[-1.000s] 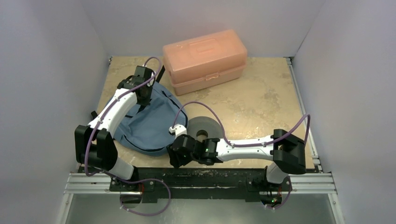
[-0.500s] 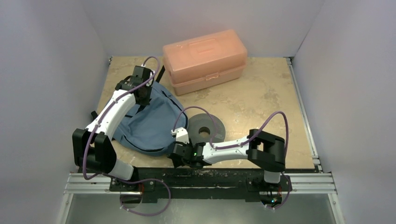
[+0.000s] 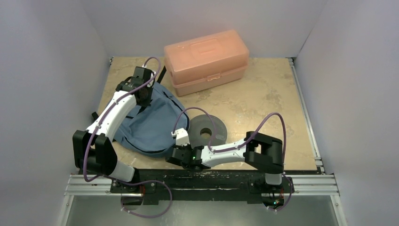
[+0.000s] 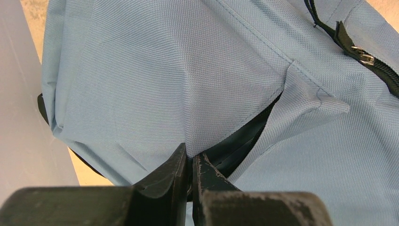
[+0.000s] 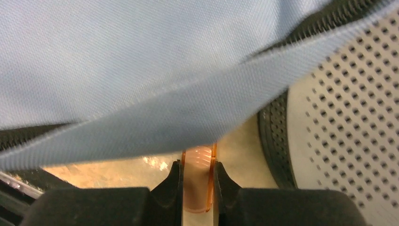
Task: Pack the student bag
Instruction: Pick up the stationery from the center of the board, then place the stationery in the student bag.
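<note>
The slate-blue student bag [image 3: 150, 125] lies at the left of the table. My left gripper [image 3: 144, 95] is at its far end, shut on a fold of the bag's fabric [image 4: 190, 153] beside a dark gap in the opening [image 4: 244, 136]. My right gripper [image 3: 175, 157] is at the bag's near right edge, shut on a thin translucent orange piece [image 5: 198, 181]. The bag's blue zipper edge [image 5: 155, 122] hangs just above that piece and hides its far end.
A salmon-pink plastic box [image 3: 206, 60] stands at the back centre. A dark grey round disc with a centre hole [image 3: 208, 129] lies right of the bag; its perforated face [image 5: 343, 117] shows in the right wrist view. The black front rail [image 3: 202, 181] runs close in front of the right gripper.
My right arm has folded in, and its gripper has moved down at the bag's near right rim. The left arm and the bag have barely moved.
</note>
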